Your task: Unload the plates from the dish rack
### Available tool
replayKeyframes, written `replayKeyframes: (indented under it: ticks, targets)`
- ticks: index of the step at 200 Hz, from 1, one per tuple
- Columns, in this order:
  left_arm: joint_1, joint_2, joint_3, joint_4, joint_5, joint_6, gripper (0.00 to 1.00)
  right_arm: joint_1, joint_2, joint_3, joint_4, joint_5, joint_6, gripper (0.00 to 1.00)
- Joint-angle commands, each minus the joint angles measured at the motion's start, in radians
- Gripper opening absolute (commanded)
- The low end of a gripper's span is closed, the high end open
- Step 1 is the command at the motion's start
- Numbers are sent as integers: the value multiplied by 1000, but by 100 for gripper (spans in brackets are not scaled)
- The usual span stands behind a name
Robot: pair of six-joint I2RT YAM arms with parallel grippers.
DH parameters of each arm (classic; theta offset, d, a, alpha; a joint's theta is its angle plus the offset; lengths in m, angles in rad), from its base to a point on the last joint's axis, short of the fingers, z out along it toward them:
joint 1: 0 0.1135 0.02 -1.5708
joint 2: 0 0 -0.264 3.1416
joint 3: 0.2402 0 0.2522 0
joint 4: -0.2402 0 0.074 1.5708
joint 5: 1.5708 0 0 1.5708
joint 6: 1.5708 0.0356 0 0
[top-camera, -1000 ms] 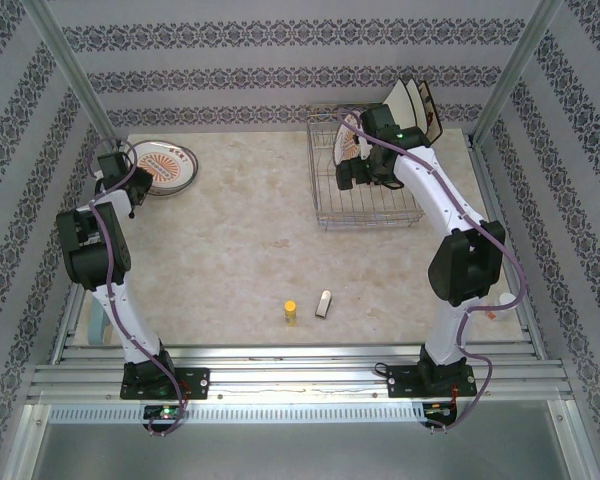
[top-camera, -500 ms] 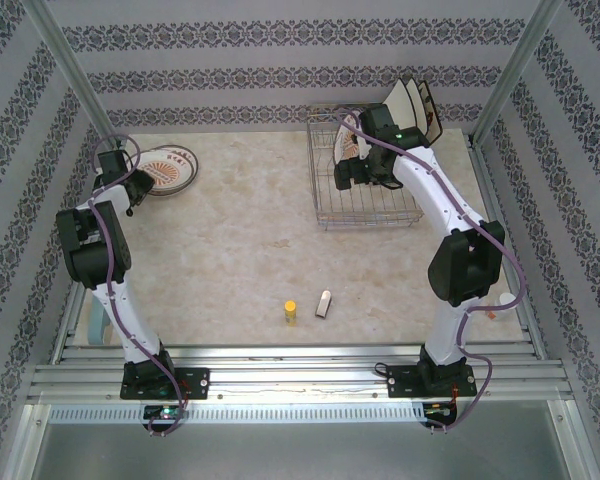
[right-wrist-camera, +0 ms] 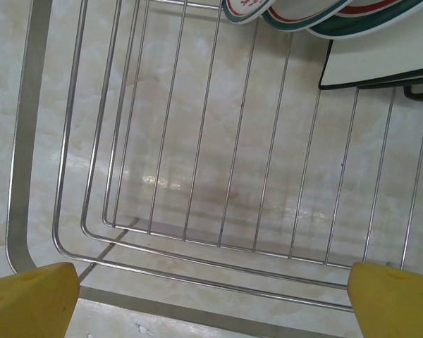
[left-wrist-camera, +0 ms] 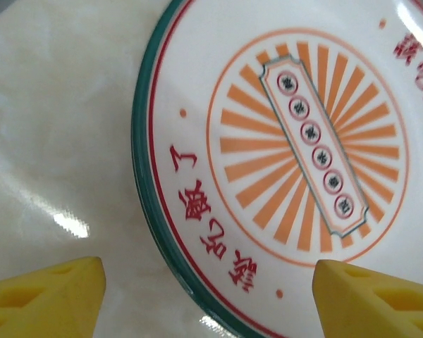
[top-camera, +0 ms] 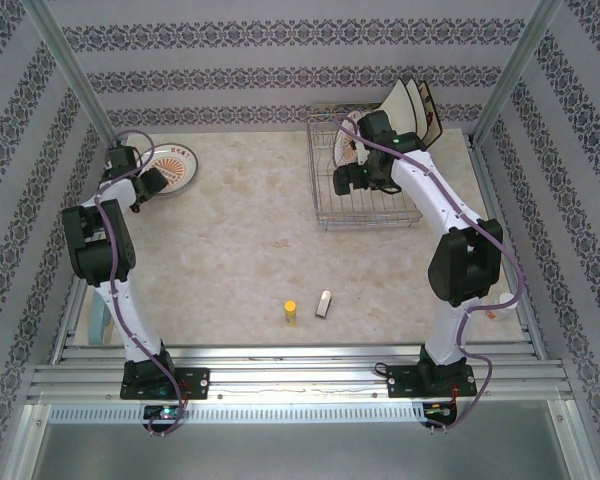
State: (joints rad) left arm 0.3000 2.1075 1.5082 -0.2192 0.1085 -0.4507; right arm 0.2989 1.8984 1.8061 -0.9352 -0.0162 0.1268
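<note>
**Plate set down at far left, the others standing in the rack**

A round white plate with a teal rim and orange sunburst [top-camera: 170, 165] [left-wrist-camera: 303, 141] is seen lying flat on the marbled beige tabletop [top-camera: 240, 240] at the far left, well apart from the rectangular silver wire dish rack [top-camera: 365, 210] [right-wrist-camera: 170, 105] at the far right. The left gripper [top-camera: 145, 182] [left-wrist-camera: 206, 282] is held just above that plate's edge, its yellow fingers [left-wrist-camera: 42, 296] spread wide and pinching nothing. The right gripper [top-camera: 345, 180] [right-wrist-camera: 213, 282] is poised over the rack's near half, fingers likewise spread. Round teal-rimmed plates [top-camera: 352, 140] [right-wrist-camera: 303, 14] and square cream plates [top-camera: 410, 105] [right-wrist-camera: 381, 60] are stood upright at the rack's far end.
</note>
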Motion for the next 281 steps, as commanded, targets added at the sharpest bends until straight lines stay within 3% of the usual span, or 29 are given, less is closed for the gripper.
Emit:
replayKeyframes:
  ticks: [1,35,91,145,191,281]
  targets:
    - [-26,-47,15,-82,-86,100,81,9,-45,-8,11,-5,-5,98]
    - [-85,-171,1,-158,-163,222,100,13,-37,50,6,19,-15,98]
    - [-210,-366,-63,-391,-68,322,100,22,79,244,49,152,-36,98]
    - [-271,-483,-176,-497,0,297,100,16,298,500,52,223,-45,97]
    - [-293,-488,-133,-595,-26,305,100,-1,475,723,17,236,-44,96]
    - [-295,-416,-40,-619,3,291,100,-27,633,899,13,218,-23,91]
